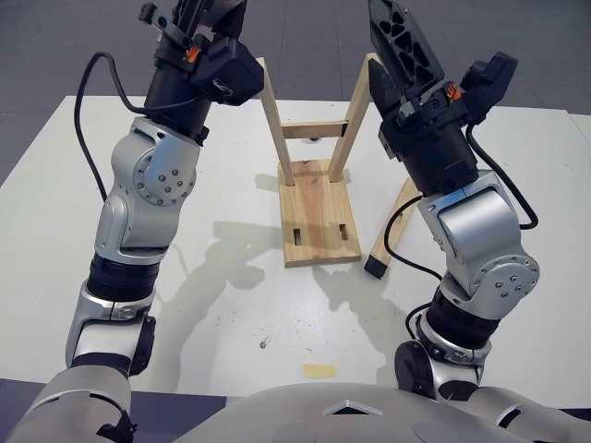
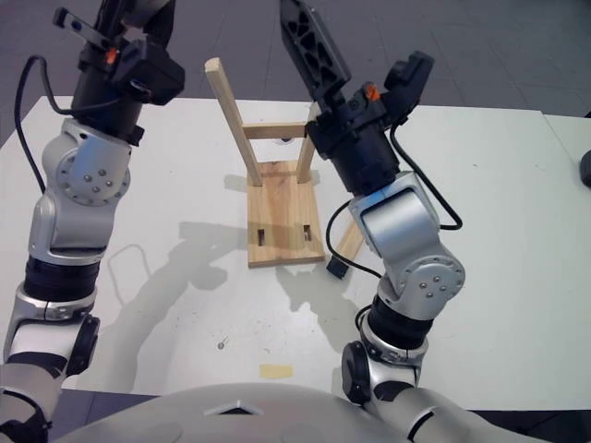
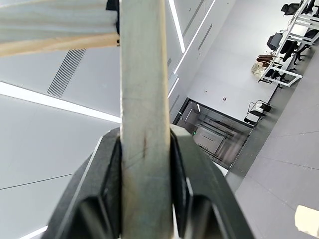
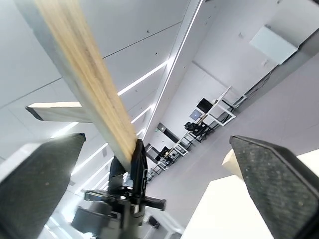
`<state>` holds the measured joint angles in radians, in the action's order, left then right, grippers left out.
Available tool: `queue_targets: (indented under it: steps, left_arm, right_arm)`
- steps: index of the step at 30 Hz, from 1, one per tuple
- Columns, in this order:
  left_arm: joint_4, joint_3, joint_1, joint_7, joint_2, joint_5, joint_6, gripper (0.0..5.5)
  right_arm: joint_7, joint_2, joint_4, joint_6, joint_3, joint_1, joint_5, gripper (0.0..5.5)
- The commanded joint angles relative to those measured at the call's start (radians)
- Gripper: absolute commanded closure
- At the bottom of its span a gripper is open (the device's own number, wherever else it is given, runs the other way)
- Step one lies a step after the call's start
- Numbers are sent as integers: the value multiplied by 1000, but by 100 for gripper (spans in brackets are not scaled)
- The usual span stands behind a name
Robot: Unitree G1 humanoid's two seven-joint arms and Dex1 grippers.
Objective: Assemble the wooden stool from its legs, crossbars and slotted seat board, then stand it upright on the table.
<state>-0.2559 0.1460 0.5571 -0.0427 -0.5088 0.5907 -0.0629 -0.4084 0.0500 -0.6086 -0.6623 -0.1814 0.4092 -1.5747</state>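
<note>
Left wrist view: left gripper (image 3: 144, 147) pinching separate wooden bar; crossbar (image 3: 55, 30) just beyond fingers. Right gripper (image 4: 159, 184) spread wide beside right upright leg (image 4: 84, 84), contact unclear. Below both grippers: seat board (image 1: 319, 217) flat on table (image 1: 231, 314), both legs standing in it. Loose leg (image 1: 392, 231) lying under right arm.

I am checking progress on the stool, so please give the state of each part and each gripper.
Seat board: flat on table, near slots empty.
Left upright leg: standing on board.
Right upright leg: standing on board.
Crossbar: joins both upright legs.
Third leg: lying on table.
Left gripper: shut on wooden bar.
Right gripper: open.
</note>
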Motion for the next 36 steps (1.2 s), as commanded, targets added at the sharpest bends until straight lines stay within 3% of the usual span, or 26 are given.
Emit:
queue_targets:
  steps: [1,14,22,36]
  left_arm:
    - [-13,10,-12,0,11,76,21,446]
    - [-30,131,-95,-121,57,160,10,446]
    - [-20,145,-110,-132,75,173,-6,446]
    - [16,146,-113,-126,79,202,-3,446]
  right_arm:
    - [-88,-5,-4,93,20,72,-116,10]
    - [-137,-29,70,236,86,165,89,10]
    - [-247,57,150,340,52,133,227,130]
    - [-345,78,116,326,68,127,348,369]
